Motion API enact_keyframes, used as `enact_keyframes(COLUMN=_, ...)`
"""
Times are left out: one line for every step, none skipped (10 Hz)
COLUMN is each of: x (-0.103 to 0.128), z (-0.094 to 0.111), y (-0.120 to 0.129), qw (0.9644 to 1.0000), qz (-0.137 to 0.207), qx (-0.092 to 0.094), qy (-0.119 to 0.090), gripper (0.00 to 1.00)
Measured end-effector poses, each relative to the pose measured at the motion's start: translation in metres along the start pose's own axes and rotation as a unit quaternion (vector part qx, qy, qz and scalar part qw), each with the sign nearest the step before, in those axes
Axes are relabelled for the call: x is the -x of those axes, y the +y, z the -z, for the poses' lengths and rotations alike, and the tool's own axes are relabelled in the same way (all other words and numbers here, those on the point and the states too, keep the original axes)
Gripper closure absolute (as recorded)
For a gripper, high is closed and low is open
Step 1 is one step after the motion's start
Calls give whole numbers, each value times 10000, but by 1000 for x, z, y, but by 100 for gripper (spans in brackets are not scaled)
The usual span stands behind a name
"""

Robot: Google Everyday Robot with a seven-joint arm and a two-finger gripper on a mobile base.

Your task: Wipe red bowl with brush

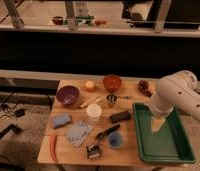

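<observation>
Claw (158,123) over green tray (169,152) — brush (103,139) well apart

No writing, label, brand or number can be read from here, not on the white cup (94,113), nor on anything else on the wooden table (133,102). The gripper (157,125) hangs high above the green tray (165,145), bearing no legible mark

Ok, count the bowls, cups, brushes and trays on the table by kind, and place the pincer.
Bowls: 2 (red bowl, purple bowl)
Cups: 3 (white cup, blue cup, metal cup)
Brushes: 1 (brush)
Trays: 1 (green tray)
Total: 7
The pincer hangs over the green tray.
</observation>
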Motion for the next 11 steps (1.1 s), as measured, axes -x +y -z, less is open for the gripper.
enact_keyframes(x=22, z=0, y=2, qw=9997, qz=238, qx=-20, qy=-52, gripper=20)
enact_keyframes(x=41, z=1, y=4, qw=9990, qz=447, qx=-36, qy=-86, gripper=20)
enact_keyframes(x=57, z=0, y=6, qw=9979, qz=632, qx=-42, qy=-110, gripper=20)
enact_keyframes(x=81, z=-1, y=10, qw=9958, qz=904, qx=-38, qy=-146, gripper=20)
enact_keyframes(x=102, z=-3, y=15, qw=9933, qz=1135, qx=-9, qy=-201, gripper=20)
enact_keyframes(x=118, z=-5, y=21, qw=9910, qz=1309, qx=47, qy=-272, gripper=20)
enact_keyframes(x=132, z=-7, y=26, qw=9888, qz=1445, qx=106, qy=-348, gripper=20)
enact_keyframes(x=130, z=-7, y=26, qw=9889, qz=1448, qx=91, qy=-318, gripper=20)
enact_keyframes(x=129, z=-7, y=27, qw=9889, qz=1447, qx=105, qy=-307, gripper=20)
enact_keyframes(x=131, z=-7, y=26, qw=9886, qz=1466, qx=108, qy=-315, gripper=20)
enact_keyframes(x=130, z=-8, y=27, qw=9887, qz=1459, qx=118, qy=-325, gripper=20)
